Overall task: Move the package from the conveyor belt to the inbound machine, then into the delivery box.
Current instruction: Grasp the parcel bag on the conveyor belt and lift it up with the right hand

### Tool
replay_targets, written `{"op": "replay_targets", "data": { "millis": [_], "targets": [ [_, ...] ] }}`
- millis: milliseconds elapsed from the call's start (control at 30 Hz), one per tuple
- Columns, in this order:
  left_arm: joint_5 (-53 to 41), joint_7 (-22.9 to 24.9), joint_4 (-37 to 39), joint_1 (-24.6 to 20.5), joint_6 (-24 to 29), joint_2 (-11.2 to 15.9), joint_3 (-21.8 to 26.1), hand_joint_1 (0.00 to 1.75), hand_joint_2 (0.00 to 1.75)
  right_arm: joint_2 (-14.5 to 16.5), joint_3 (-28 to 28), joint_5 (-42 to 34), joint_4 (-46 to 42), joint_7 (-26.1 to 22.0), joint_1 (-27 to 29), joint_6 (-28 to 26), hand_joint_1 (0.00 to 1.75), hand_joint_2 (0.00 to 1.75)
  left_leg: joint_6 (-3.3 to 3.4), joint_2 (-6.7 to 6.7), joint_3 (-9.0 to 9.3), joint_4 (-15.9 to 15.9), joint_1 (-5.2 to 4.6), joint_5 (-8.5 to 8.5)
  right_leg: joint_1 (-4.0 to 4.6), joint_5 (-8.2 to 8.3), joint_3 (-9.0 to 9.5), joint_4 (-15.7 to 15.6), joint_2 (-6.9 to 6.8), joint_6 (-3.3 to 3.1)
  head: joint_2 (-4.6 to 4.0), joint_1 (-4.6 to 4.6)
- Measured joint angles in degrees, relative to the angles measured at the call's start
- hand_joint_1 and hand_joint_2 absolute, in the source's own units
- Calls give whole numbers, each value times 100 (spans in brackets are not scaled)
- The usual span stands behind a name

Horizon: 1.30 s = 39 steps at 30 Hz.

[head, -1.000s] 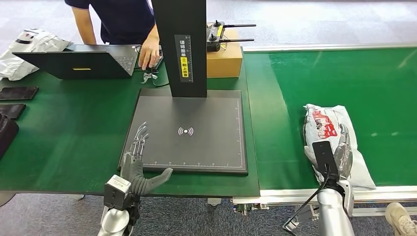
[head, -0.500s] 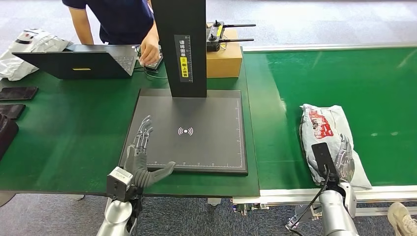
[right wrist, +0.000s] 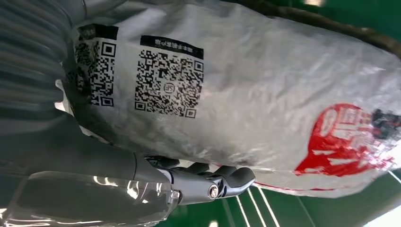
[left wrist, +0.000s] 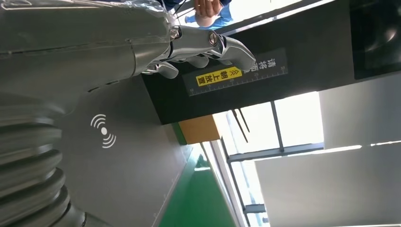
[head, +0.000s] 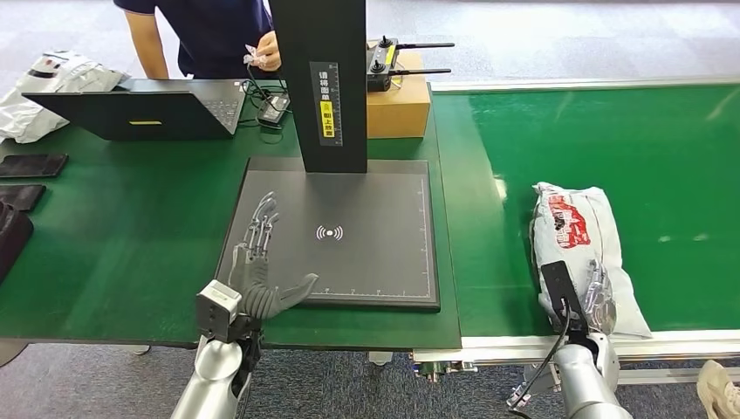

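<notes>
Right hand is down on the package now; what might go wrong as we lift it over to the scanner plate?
1. The package is a crinkly plastic bag; the right hand sits at its near end, so it may sag or slip.
2. The left hand hangs over the scanner plate, in the drop spot.

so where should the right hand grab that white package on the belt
Grip the package at its near end, coming from the robot's side, where the right hand already sits. The bag lies lengthwise away from the robot on the conveyor belt, soft and crinkled, so fingers can likely close around that end.
</notes>
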Motion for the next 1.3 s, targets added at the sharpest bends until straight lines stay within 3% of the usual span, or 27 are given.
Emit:
{"op": "replay_targets", "data": {
  "millis": [400, 533, 1033, 1300],
  "targets": [
    [0, 0, 179, -29, 16, 0, -19, 0, 175, -132, -151, 406, 737, 847, -214, -394, 0, 175, 5, -7, 20, 1, 0, -1, 1, -3, 25, -3, -10, 6, 0, 0],
    [-18, 0, 201, -54, 19, 0, -20, 0, 175, -140, -174, 439, 838, 927, -290, -262, 169, 175, 11, -8, 31, 1, -1, 3, 0, 2, 42, -7, -12, 14, 0, 0],
    [-81, 24, 202, -28, 27, 0, -17, 0, 175, -162, -201, 510, 906, 489, -375, -285, 175, 175, 19, -7, 32, 2, -2, 6, -2, 13, 46, -16, -9, 27, 0, 1],
    [-111, 6, 202, -22, 44, 0, -10, 0, 175, -105, -199, 498, 851, 5, -322, -724, 175, 175, 18, -7, 28, 1, -1, 7, -1, 13, 42, -16, -9, 26, 0, 1]
  ]
}}
